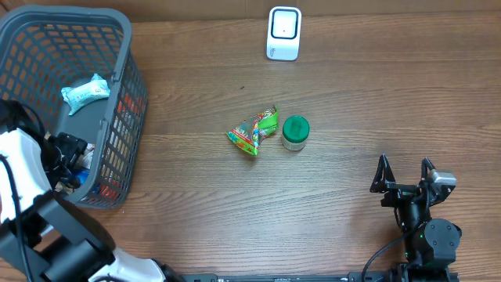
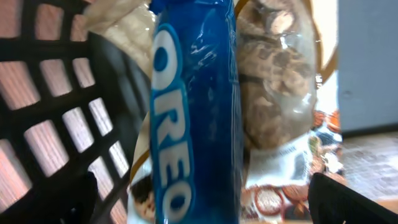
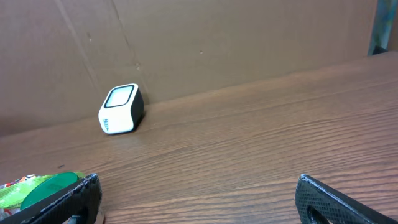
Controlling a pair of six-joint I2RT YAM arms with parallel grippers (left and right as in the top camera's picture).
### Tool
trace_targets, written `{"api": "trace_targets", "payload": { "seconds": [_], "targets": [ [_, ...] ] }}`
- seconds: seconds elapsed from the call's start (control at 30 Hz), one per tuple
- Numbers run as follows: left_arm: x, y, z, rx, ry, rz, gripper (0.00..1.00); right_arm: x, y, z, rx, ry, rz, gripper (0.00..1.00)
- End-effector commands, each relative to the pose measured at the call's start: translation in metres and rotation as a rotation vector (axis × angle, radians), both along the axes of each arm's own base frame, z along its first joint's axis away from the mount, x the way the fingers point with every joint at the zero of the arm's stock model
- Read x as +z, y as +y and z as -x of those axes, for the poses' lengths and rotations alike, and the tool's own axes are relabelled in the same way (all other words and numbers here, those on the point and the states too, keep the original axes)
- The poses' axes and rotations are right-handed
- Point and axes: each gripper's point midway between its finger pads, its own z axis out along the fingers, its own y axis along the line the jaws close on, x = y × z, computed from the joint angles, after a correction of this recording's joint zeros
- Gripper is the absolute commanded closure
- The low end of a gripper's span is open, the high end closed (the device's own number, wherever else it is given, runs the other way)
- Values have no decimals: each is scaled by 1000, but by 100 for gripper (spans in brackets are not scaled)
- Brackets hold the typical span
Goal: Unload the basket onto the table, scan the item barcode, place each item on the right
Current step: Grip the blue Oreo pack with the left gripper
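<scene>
**Left gripper** (image 2: 214, 202): fingers spread wide, nothing held, lowered inside the basket (image 1: 117, 47).

**Oreo pack** (image 2: 193, 112): blue, lying on its side, just ahead of these fingers and centred between them; contact cannot be told.

**Clear biscuit bag** (image 2: 273, 93): behind the pack.

**Right gripper** (image 1: 405, 174): fingers wide, empty, over the table.

**Scanner** (image 1: 283, 33): well ahead of those fingers.

**Step, as judged:** reaching to pick an item for scanning.

**Next move calls for:** closing across the pack's narrow width, lifting it clear of the basket wall, and finding the barcode, which is not visible.
</scene>
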Motion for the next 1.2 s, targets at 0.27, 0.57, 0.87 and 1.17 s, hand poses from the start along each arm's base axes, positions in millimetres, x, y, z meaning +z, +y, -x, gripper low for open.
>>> {"api": "trace_targets", "payload": {
  "seconds": [0.27,0.57,0.87,1.17],
  "targets": [
    [-19,7,3,-8,41,4,0,-3,1,0,5,4,-4,0],
    [-18,13,-4,-8,16,-18,2,-4,1,0,5,4,-4,0],
    [-18,15,-7,-7,1,-29,7,-4,1,0,5,4,-4,0],
    [-17,17,-9,-3,-8,-37,8,-3,1,0,5,4,-4,0]
  ]
}}
